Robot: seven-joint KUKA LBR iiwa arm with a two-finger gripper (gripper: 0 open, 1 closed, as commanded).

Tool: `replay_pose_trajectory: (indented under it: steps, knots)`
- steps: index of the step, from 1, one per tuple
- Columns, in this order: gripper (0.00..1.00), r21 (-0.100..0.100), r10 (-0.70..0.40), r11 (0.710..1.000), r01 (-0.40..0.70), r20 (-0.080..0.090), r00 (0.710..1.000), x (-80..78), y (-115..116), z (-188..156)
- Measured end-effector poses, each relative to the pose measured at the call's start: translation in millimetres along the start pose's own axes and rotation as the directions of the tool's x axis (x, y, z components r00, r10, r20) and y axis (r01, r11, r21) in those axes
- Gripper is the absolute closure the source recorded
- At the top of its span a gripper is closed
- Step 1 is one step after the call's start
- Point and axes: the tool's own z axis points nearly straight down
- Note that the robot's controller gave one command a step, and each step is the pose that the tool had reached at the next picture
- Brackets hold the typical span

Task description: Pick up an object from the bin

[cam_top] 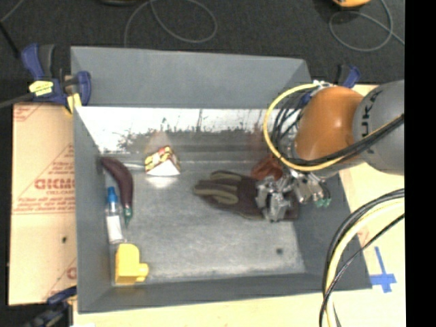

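My gripper (272, 201) is low in the bin's right part, against the right end of a dark brown glove-like thing (221, 188) that lies flat near the middle. A small reddish-brown thing (263, 168) peeks out just above the gripper, partly hidden by the arm. Nothing can be made out in the gripper's grasp.
A small white, red and yellow wedge (162, 162) sits at the back left. Along the left wall lie a dark maroon curved piece (120, 176), a clear tube with a blue cap (113, 213) and a yellow block (129, 264). The arm's orange cover and cables hang over the right wall.
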Motion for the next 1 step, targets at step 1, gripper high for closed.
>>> replay_pose_trajectory:
  steps: [1]
  knots:
    - [1.0, 0.005, 0.04, 0.999, -0.04, 0.01, 0.999, -0.6, -3.4, -158.9]
